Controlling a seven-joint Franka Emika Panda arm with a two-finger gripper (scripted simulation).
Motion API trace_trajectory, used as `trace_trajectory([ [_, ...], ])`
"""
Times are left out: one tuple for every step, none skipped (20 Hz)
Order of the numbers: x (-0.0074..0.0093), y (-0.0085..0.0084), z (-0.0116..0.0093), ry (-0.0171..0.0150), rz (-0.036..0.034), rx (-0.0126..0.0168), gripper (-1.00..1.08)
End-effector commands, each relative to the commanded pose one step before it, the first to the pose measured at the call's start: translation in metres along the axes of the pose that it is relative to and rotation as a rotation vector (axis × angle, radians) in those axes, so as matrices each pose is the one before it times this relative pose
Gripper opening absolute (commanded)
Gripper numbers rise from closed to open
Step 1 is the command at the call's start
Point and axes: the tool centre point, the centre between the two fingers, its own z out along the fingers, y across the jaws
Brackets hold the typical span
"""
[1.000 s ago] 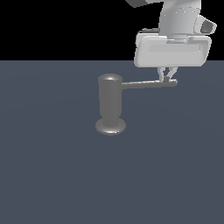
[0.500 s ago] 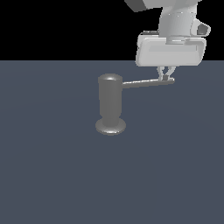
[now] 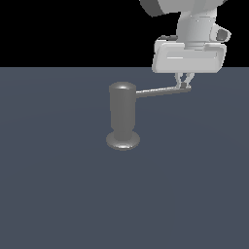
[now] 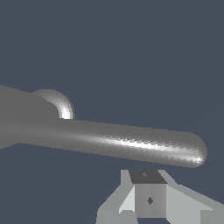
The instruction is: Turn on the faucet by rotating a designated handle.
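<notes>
The faucet [image 3: 122, 115] is a grey upright cylinder on a flared round foot, standing mid-scene in the exterior view. Its handle [image 3: 160, 91], a thin straight rod, juts from the cylinder's top toward the exterior view's right. My gripper [image 3: 183, 83] hangs at the rod's far tip with its fingers pressed together, touching the side of the tip rather than straddling it. In the wrist view the handle [image 4: 131, 144] runs across the picture as a thick shiny bar out of the faucet [image 4: 17, 120], and the shut gripper [image 4: 148, 197] lies just beside the bar near its rounded end.
The faucet stands on a flat dark grey surface [image 3: 58, 194] that fills the lower picture, with black background above it. The arm's white hand [image 3: 189, 56] hovers over the handle's tip.
The handle's tip has swung a little toward the exterior view's left and upward in the picture, and the shut gripper has moved along with it. The cylinder has stayed in place.
</notes>
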Motion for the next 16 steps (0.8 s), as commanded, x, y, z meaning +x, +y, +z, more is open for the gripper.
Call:
trace_trajectory([
  [0.00615,-0.00179,0.00107,-0.00057,-0.00205,-0.00009,-1.00],
  [0.00312,-0.00019,0.00027,-0.00038,0.00058,-0.00003,-1.00],
  [0.00306,0.00004,0.00042,-0.00065,0.00100,-0.00006,-1.00],
  [0.00308,-0.00019,0.00027,-0.00038,0.00058,-0.00003,-1.00],
  [0.00302,0.00005,0.00042,-0.00065,0.00100,-0.00006,-1.00],
  [0.00303,-0.00018,0.00026,-0.00038,0.00058,-0.00003,-1.00],
  [0.00299,-0.00004,0.00035,-0.00053,0.00082,-0.00005,-1.00],
  [0.00297,-0.00004,0.00035,-0.00053,0.00082,-0.00005,-1.00],
  [0.00297,-0.00017,0.00026,-0.00038,0.00058,-0.00004,-1.00],
  [0.00292,0.00007,0.00042,-0.00065,0.00100,-0.00006,-1.00],
  [0.00293,-0.00016,0.00026,-0.00038,0.00058,-0.00004,-1.00],
  [0.00291,-0.00016,0.00026,-0.00038,0.00058,-0.00004,-1.00],
  [0.00285,0.00009,0.00041,-0.00065,0.00100,-0.00006,-1.00],
  [0.00287,-0.00015,0.00026,-0.00038,0.00058,-0.00004,-1.00],
  [0.00283,-0.00001,0.00035,-0.00053,0.00082,-0.00005,-1.00],
  [0.00282,-0.00015,0.00025,-0.00038,0.00058,-0.00004,-1.00],
])
